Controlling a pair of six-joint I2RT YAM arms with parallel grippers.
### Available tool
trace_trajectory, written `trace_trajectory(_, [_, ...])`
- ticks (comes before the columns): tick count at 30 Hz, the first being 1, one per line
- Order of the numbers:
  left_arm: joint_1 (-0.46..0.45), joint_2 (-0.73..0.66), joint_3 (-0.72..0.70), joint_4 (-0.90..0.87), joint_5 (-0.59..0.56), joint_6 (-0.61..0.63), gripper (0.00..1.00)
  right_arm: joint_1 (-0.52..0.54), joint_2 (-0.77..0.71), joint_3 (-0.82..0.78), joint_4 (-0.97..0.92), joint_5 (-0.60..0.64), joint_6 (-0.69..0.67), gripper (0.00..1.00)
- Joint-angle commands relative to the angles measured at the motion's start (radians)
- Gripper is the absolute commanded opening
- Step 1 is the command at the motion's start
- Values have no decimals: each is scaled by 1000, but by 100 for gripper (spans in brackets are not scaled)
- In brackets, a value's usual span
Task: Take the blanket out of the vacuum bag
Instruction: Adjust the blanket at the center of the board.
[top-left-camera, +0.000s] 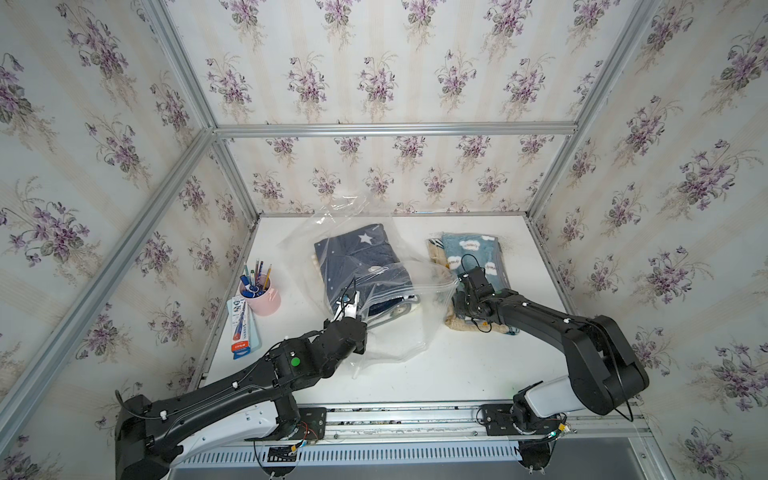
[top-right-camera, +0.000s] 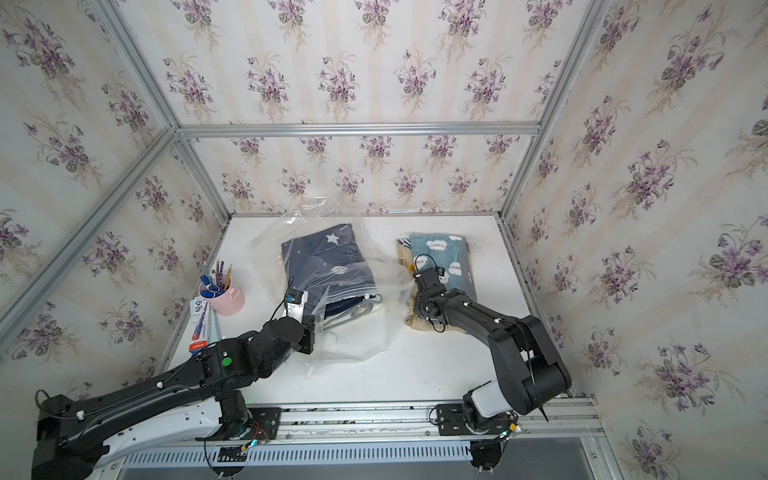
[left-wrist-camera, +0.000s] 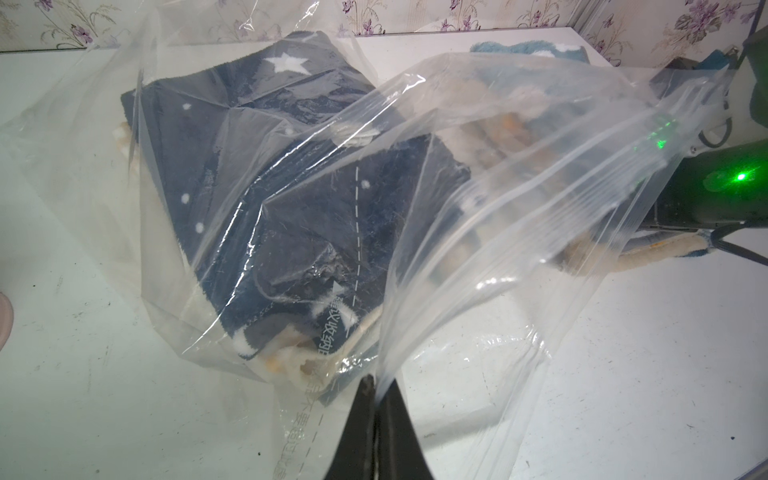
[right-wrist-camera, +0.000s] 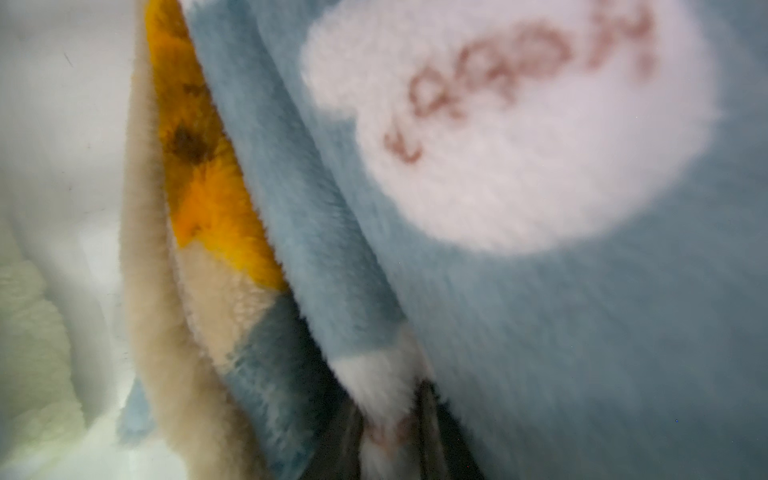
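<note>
Pinching the clear plastic vacuum bag (top-left-camera: 399, 332) by its zip edge, my left pincer (left-wrist-camera: 376, 386) is closed; the folded navy star-print blanket (top-left-camera: 353, 253) lies inside, mid-frame, mouth toward my right pincer (right-wrist-camera: 386, 419), astride pale-blue fleece (right-wrist-camera: 540, 332); clamped or not, I cannot tell.

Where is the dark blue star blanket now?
In both top views the dark blue blanket lies inside the clear bag, left of centre, between the pink cup and the light blue blanket.

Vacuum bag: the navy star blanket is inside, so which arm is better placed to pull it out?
Probably the right. The left gripper is shut on the zip edge of the vacuum bag, holding its mouth open; the right gripper sits at the light blue blanket just beside that mouth.
</note>
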Motion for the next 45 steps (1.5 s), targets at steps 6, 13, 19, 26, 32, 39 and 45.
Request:
trace_trajectory(6, [1, 13, 19, 8, 10, 7, 8, -11, -36, -19, 22, -47, -19, 0])
trace_trajectory(13, [1, 18, 20, 7, 11, 5, 8, -12, -96, -9, -3, -44, -29, 0])
trace_trajectory(19, [1, 30, 29, 9, 15, 11, 8, -11, -184, 14, -29, -119, -43, 0])
trace_trajectory(26, [1, 45, 47, 7, 20, 16, 7, -10, -282, 42, -68, -263, -58, 0])
trace_trajectory(32, [1, 49, 59, 7, 21, 19, 7, -9, -286, 13, -64, -344, -67, 0])
trace_trajectory(39, [2, 54, 60, 2, 31, 11, 7, -7, -207, -80, 20, -441, -65, 0])
trace_trajectory(45, [1, 61, 71, -3, 28, 15, 7, -15, -127, -79, 57, -510, -71, 27])
